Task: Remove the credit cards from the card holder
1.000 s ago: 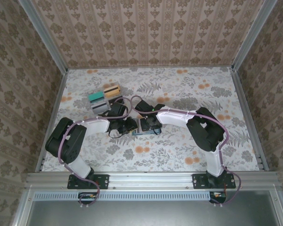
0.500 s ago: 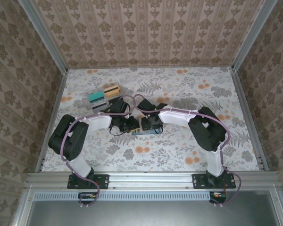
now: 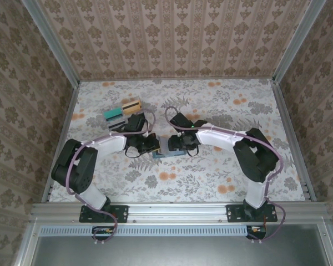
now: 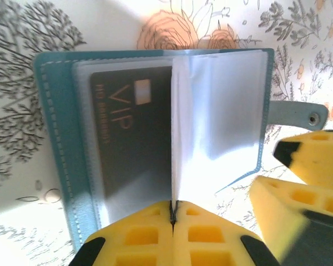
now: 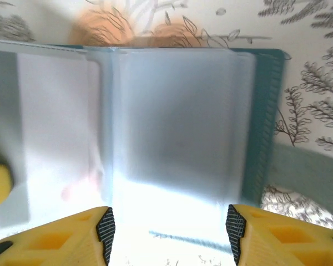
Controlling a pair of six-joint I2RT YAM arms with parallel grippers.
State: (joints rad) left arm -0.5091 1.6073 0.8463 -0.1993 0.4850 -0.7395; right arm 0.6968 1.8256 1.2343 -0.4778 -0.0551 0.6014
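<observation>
The teal card holder (image 3: pixel 165 151) lies open at mid-table, its cover (image 4: pixel 55 144) flat and clear sleeves fanned out. A dark card marked VIP (image 4: pixel 127 138) sits inside one sleeve. My left gripper (image 4: pixel 173 209) is shut on the lower edge of a clear sleeve page (image 4: pixel 180 127) that stands upright. My right gripper (image 5: pixel 169 227) is open over the empty clear sleeves (image 5: pixel 177 122), nothing between its pads; its yellow fingers (image 4: pixel 305 183) are close on the right in the left wrist view. A teal-green card (image 3: pixel 112 113), a tan-orange card (image 3: pixel 132 105) and a grey card (image 3: pixel 114 126) lie back left.
The holder's snap strap (image 4: pixel 299 113) sticks out to the side. Patterned walls and metal rails (image 3: pixel 61 127) enclose the floral table (image 3: pixel 222 105). Both arms meet over the middle, the left gripper (image 3: pixel 151 147) and the right gripper (image 3: pixel 176 143) a few centimetres apart.
My left gripper rose a little at the holder and closed on a sleeve page. My right gripper opened wider, and its arm swung slightly to the right.
</observation>
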